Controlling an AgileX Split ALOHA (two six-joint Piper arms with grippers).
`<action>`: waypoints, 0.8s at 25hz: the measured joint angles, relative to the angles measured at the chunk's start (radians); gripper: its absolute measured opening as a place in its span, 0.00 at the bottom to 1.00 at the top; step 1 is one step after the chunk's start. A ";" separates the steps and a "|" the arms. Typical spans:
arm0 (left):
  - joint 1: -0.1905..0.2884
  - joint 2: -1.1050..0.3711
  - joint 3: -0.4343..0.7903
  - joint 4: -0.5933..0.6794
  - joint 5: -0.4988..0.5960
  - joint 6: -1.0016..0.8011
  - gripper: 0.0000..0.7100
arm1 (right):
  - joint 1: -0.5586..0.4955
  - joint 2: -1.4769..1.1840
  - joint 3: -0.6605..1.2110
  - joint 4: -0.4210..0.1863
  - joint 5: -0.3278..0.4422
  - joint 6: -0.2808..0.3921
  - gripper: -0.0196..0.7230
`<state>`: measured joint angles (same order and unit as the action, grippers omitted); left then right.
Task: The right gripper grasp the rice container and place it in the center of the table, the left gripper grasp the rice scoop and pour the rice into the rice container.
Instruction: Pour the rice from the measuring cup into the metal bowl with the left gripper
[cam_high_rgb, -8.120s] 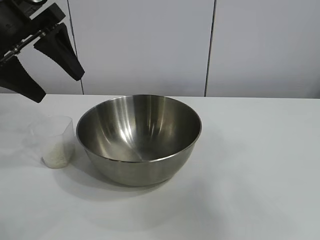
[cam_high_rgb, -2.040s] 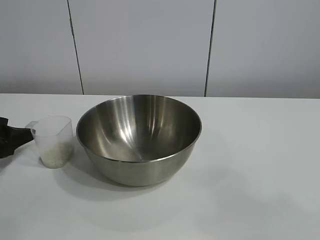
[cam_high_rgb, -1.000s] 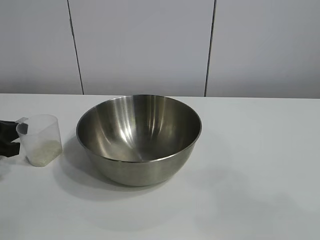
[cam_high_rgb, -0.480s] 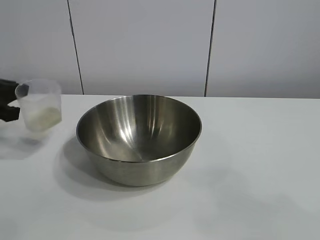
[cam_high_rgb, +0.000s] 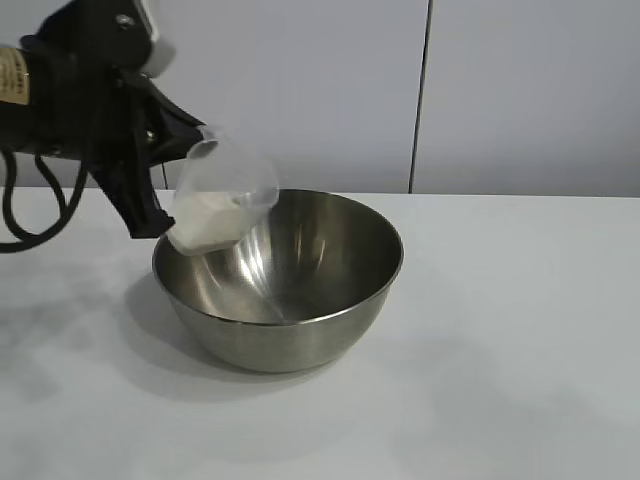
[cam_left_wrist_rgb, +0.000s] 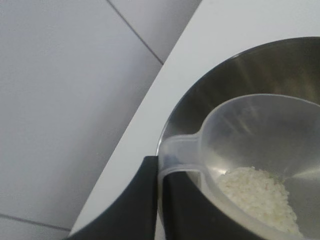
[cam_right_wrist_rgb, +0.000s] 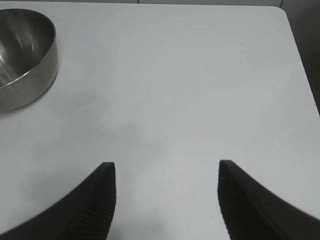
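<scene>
The left gripper (cam_high_rgb: 165, 175) is clamping the tilted cup (cam_high_rgb: 222, 195) of rice (cam_high_rgb: 205, 222) over the bowl (cam_high_rgb: 278, 280), while the right gripper (cam_right_wrist_rgb: 164, 192) is hanging wide open, empty.

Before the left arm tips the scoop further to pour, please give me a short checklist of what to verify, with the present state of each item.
1. Left end effector shut on the rice scoop handle: ok.
2. Scoop mouth over the rice container: ok.
3. Rice all inside the scoop, none visibly spilled on the table: ok.
4. Container upright, near the table centre: ok.
5. Right end effector open, clear of the container: ok.
6. Grip firm enough for more tilt: cannot tell.
</scene>
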<state>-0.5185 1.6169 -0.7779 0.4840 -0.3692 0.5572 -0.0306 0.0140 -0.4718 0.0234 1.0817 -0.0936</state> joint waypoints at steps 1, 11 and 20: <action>-0.020 0.001 -0.009 -0.027 0.011 0.081 0.02 | 0.000 0.000 0.000 0.000 0.000 0.000 0.58; -0.115 0.002 -0.016 -0.276 0.035 0.995 0.02 | 0.000 0.000 0.000 0.000 0.000 0.000 0.58; -0.115 0.002 -0.016 -0.374 -0.078 1.454 0.02 | 0.000 0.000 0.000 0.000 0.000 0.000 0.58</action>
<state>-0.6340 1.6192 -0.7937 0.1098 -0.4476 2.0117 -0.0306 0.0140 -0.4718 0.0234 1.0817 -0.0936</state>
